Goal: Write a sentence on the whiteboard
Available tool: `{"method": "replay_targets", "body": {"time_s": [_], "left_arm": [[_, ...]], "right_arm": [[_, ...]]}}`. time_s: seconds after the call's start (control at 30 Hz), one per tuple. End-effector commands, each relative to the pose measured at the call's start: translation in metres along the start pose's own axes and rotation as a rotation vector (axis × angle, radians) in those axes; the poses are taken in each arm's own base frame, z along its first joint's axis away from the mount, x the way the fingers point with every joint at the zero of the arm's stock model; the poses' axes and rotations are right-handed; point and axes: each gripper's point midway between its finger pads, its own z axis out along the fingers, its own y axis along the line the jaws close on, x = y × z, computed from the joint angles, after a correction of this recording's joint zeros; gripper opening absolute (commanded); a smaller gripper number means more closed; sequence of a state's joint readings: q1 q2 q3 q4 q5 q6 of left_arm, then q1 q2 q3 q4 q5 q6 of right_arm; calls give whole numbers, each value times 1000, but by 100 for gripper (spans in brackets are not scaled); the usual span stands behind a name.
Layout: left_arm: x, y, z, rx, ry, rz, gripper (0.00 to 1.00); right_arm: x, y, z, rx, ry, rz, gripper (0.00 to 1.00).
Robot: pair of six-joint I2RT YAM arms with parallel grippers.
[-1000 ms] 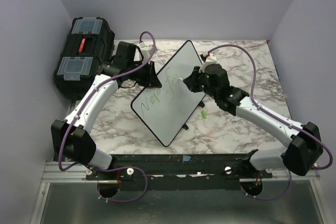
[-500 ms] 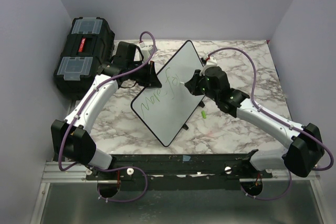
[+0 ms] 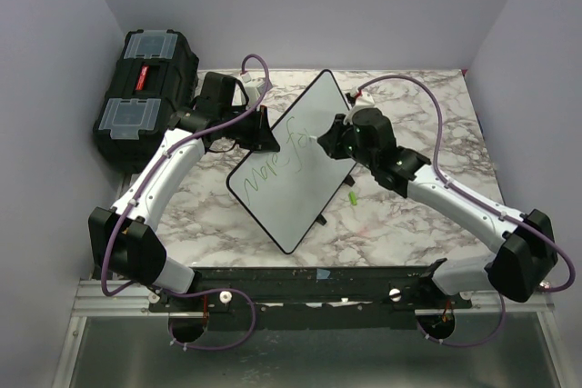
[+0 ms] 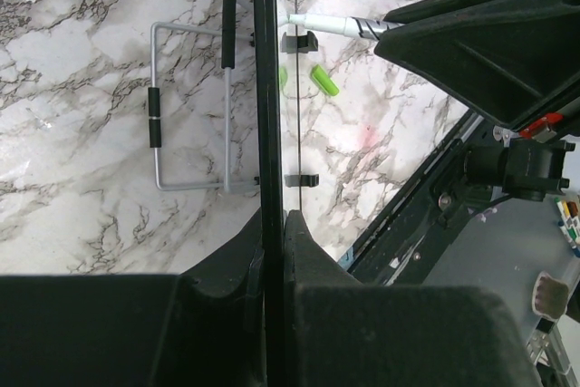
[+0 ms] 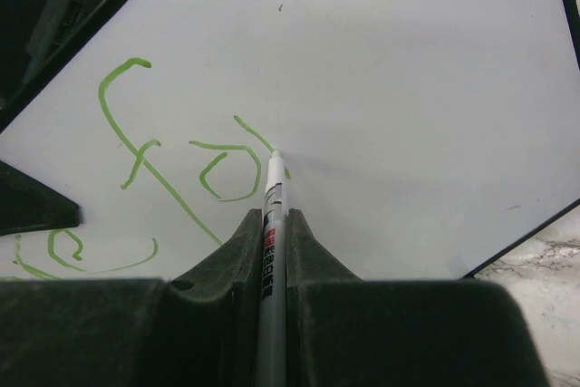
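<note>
The whiteboard [image 3: 296,197] stands tilted over the marble table, and my left gripper [image 3: 263,134] is shut on its upper left edge. In the left wrist view the board's black rim [image 4: 265,88] runs edge-on between the jaws of my left gripper [image 4: 274,219]. My right gripper [image 3: 329,140] is shut on a white marker [image 5: 273,183], whose tip touches the board's face. The sentence [image 5: 172,165] is thin green handwriting, and the tip rests just right of its last stroke. From above, the green words [image 3: 277,159] run diagonally across the board.
A black toolbox [image 3: 145,88] with clear lid compartments sits at the back left. A green marker cap [image 3: 351,198] lies on the table right of the board. A wire stand [image 4: 190,106] lies flat on the marble behind the board. Lilac walls close three sides.
My right gripper has shifted slightly over the board with the marker, down-right and then back up. The left arm and the board have stayed still.
</note>
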State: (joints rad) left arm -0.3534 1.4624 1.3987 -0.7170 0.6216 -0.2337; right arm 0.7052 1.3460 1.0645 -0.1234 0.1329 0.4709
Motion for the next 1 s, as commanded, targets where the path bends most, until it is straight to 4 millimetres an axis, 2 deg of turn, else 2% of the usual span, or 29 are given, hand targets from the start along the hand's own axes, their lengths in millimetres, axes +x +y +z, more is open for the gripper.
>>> {"method": "replay_targets", "body": {"time_s": [0.0, 0.33, 0.53, 0.63, 0.83, 0.97], "left_arm": [[0, 6, 7, -26, 0, 140, 0], [0, 7, 7, -29, 2, 141, 0], [0, 7, 7, -30, 1, 142, 0], [1, 8, 8, -32, 3, 141, 0], [1, 9, 9, -37, 6, 139, 0], [1, 10, 8, -42, 6, 139, 0]], "right_arm": [[-4, 8, 9, -14, 3, 7, 1], [-22, 15, 16, -13, -27, -3, 1], [-33, 10, 19, 38, -45, -2, 1], [-41, 11, 13, 38, -63, -6, 1], [-62, 16, -10, 26, -120, -8, 1], [-65, 11, -20, 39, -143, -11, 1]]}}
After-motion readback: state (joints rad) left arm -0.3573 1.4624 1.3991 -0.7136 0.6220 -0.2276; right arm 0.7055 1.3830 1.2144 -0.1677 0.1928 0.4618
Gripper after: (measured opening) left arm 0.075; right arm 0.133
